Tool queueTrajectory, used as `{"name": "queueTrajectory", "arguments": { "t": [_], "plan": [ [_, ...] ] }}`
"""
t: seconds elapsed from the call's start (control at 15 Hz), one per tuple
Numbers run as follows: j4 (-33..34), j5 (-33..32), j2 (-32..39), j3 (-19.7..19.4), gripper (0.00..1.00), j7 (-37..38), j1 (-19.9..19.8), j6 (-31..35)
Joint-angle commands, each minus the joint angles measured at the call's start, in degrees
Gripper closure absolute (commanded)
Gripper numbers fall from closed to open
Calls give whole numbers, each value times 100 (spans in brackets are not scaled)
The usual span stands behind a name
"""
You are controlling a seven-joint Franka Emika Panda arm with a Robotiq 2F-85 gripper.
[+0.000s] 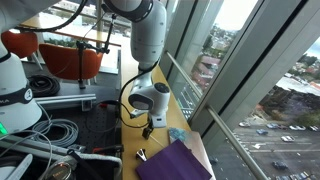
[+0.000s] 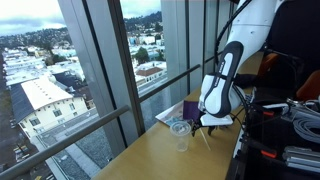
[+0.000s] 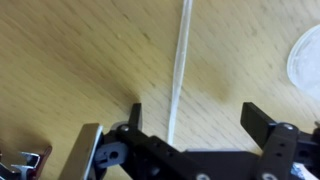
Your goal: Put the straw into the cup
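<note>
the very thin, straight, whitish straw lies flat on the pale wooden counter. in the wrist view it runs lengthwise away from the camera. the black two-fingered pincer hangs low over the straw's near end with its jaws spread wide apart and nothing held. the straw passes between the two fingers, closer to the one at the left of the wrist view than to the other. the fingers sit across the straw rather than along it. that looks deliberate, since a stick this thin can only be pinched from its two long sides.

the small clear plastic cup stands upright on the counter near the pincer, its round rim just showing at the right edge of the wrist view. it is apart from the straw and has nothing in it that i can see. in an exterior view the white arm bends steeply down to the counter by the window, and a purple cloth lies close by on the same surface.

the step in hand seems to be the grasp, and the task is barely begun. the straw is light and smooth and lies flush on the wood, so the fingertips probably need to come right down to the surface. otherwise it may roll aside or slip out as they come together. the off-centre line-up could also nudge it sideways.
</note>
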Motion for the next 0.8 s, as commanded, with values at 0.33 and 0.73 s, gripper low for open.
{"name": "queueTrajectory", "arguments": {
  "t": [0.33,0.73],
  "plan": [
    [409,325,281,-87,46,101,124,-214],
    [505,347,278,-116,92,178,313,-200]
  ]
}}
